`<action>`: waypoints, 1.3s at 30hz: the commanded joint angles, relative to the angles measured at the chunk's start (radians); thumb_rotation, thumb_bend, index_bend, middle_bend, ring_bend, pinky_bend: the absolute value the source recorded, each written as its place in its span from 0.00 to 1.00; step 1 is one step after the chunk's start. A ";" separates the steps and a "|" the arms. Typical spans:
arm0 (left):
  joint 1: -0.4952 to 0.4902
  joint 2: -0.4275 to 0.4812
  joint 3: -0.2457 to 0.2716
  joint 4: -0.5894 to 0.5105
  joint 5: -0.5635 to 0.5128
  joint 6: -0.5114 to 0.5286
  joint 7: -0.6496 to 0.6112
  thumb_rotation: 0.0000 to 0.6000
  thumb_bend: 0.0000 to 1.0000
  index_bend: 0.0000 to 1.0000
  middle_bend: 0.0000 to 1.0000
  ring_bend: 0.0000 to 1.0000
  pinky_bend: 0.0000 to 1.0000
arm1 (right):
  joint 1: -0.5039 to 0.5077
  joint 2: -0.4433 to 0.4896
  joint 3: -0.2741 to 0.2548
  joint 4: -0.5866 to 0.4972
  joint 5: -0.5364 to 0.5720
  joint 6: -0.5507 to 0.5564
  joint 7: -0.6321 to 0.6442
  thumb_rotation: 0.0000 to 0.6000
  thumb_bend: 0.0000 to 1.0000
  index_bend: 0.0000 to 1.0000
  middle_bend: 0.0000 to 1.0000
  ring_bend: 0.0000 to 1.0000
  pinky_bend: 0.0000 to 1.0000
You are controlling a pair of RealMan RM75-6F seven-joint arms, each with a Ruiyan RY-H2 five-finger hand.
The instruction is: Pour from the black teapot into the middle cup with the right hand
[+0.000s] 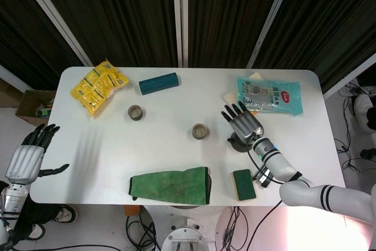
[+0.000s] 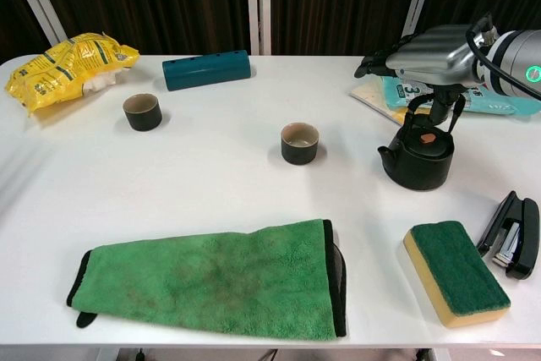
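The black teapot stands on the white table at the right, spout pointing left; in the head view only part of the teapot shows. My right hand hovers flat just above it with the fingers stretched out, and its thumb reaches down to the raised handle. From overhead my right hand covers most of the pot. The middle cup, dark and upright, stands apart to the teapot's left. My left hand hangs open off the table's left edge, holding nothing.
A second dark cup stands at the left, a teal cylinder and a yellow bag behind it. A green cloth lies in front. A sponge and a black stapler lie front right; a blue packet lies behind the teapot.
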 commanded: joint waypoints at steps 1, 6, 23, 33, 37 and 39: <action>0.001 0.000 0.000 0.000 0.001 0.001 -0.001 0.73 0.06 0.09 0.09 0.03 0.18 | 0.003 0.006 -0.012 -0.003 -0.007 0.005 0.016 1.00 0.33 0.00 0.00 0.00 0.00; 0.000 0.001 0.002 0.002 0.001 -0.004 -0.003 0.74 0.06 0.09 0.09 0.03 0.18 | -0.003 0.050 -0.031 -0.034 -0.017 0.004 0.059 1.00 0.33 0.00 0.00 0.00 0.00; -0.013 -0.005 0.000 -0.004 0.012 -0.014 -0.001 0.73 0.07 0.10 0.09 0.03 0.18 | 0.014 0.169 -0.002 -0.062 -0.010 -0.155 0.373 0.65 0.67 0.03 0.17 0.06 0.00; -0.014 -0.006 0.002 0.004 0.009 -0.021 -0.020 0.73 0.06 0.10 0.09 0.03 0.18 | 0.030 0.171 -0.006 -0.018 -0.061 -0.220 0.495 0.65 0.75 0.26 0.30 0.18 0.00; -0.012 -0.008 0.003 0.008 0.008 -0.020 -0.024 0.73 0.07 0.10 0.09 0.03 0.18 | 0.033 0.176 -0.014 -0.013 -0.072 -0.226 0.523 0.64 0.75 0.28 0.33 0.21 0.00; -0.012 -0.009 0.003 0.011 0.007 -0.020 -0.026 0.73 0.06 0.11 0.09 0.03 0.18 | 0.034 0.178 -0.018 -0.012 -0.077 -0.228 0.537 0.64 0.76 0.29 0.35 0.23 0.00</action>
